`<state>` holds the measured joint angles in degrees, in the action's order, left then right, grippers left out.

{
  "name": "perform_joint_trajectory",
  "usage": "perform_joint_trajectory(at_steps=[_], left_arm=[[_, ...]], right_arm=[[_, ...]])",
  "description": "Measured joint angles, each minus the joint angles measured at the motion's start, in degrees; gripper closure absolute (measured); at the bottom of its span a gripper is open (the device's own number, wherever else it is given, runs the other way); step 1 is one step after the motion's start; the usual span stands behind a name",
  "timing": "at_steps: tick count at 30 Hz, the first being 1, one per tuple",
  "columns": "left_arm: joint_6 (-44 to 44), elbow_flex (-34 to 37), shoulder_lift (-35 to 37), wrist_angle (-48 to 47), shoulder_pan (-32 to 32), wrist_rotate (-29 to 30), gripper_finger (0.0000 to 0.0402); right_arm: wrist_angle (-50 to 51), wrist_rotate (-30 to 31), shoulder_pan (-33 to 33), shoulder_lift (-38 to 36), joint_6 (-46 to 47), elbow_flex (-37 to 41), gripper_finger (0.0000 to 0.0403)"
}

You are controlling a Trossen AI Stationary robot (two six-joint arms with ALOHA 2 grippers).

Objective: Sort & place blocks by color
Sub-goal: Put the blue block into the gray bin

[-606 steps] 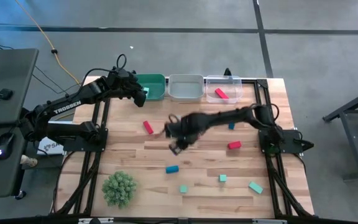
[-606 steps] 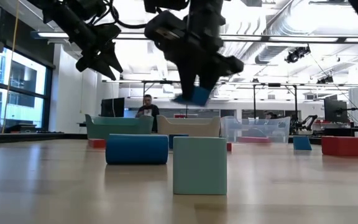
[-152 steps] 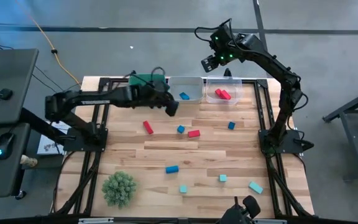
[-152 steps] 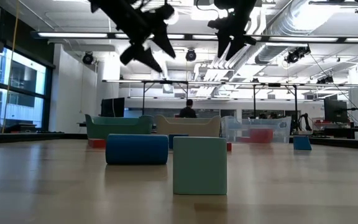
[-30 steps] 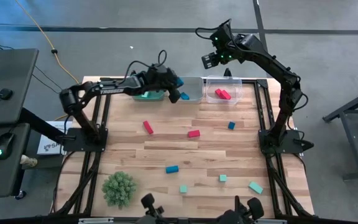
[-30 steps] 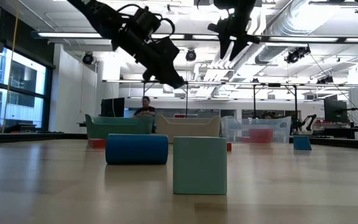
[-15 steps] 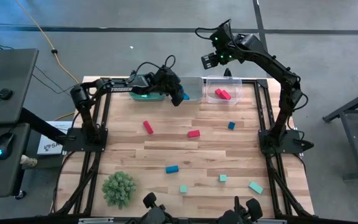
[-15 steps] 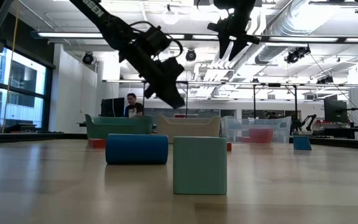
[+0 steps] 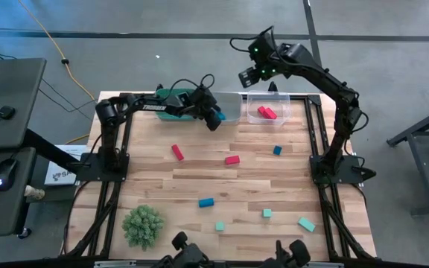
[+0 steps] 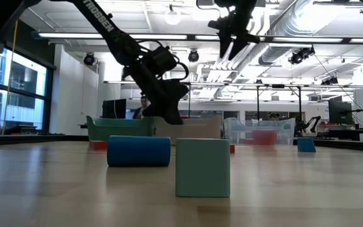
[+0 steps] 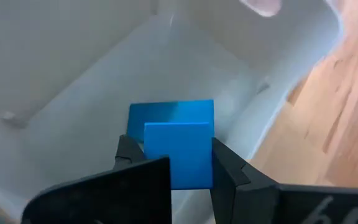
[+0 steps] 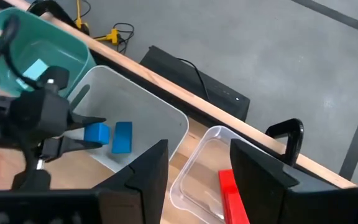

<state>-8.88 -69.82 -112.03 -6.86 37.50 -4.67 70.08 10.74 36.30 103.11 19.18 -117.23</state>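
Observation:
My left gripper (image 9: 214, 117) is shut on a blue cube (image 11: 179, 152) and hangs low over the near left part of the grey middle bin (image 9: 233, 98). A second blue block (image 12: 122, 137) lies on that bin's floor. My right gripper (image 12: 197, 180) stands open, high above the bins' far side, with nothing between its fingers. Loose on the table lie two red blocks (image 9: 176, 152) (image 9: 232, 159), two blue ones (image 9: 276, 150) (image 9: 205, 202) and three teal ones near the front (image 9: 219, 225). My left gripper pinches the blue cube by two opposite sides (image 11: 209, 155) between its two fingers (image 11: 225, 168). The fingers slant down from the table's left side. The cube is lifted clear, above the grey bin's floor.
A green bin (image 9: 177, 104) holding a teal block (image 12: 36, 70) stands left of the grey one. A clear bin (image 9: 278, 100) with red blocks (image 9: 265, 112) stands to its right. A green spiky plant ball (image 9: 142, 225) sits at the near left. People show in the room behind.
My left gripper has come down toward the grey bin with the blue cube and has tipped more steeply downward. It has shut on the cube.

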Motion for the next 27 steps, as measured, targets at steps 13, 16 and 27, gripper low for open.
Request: perform_joint_trajectory(at_steps=[13,16,27], left_arm=[[0.0,0.0,-0.1,-0.6,-0.3,-0.1,0.0365],[0.9,0.0,-0.1,-0.5,-0.5,-0.1,0.034],[1.6,-2.1,-0.1,-1.5,-0.4,-0.3,0.026]], right_arm=[[0.0,0.0,-0.1,0.0,0.3,0.0,0.024],[0.0,0.0,-0.1,0.0,0.3,0.0,0.024],[0.0,0.1,-0.1,0.0,1.4,0.0,0.024]])
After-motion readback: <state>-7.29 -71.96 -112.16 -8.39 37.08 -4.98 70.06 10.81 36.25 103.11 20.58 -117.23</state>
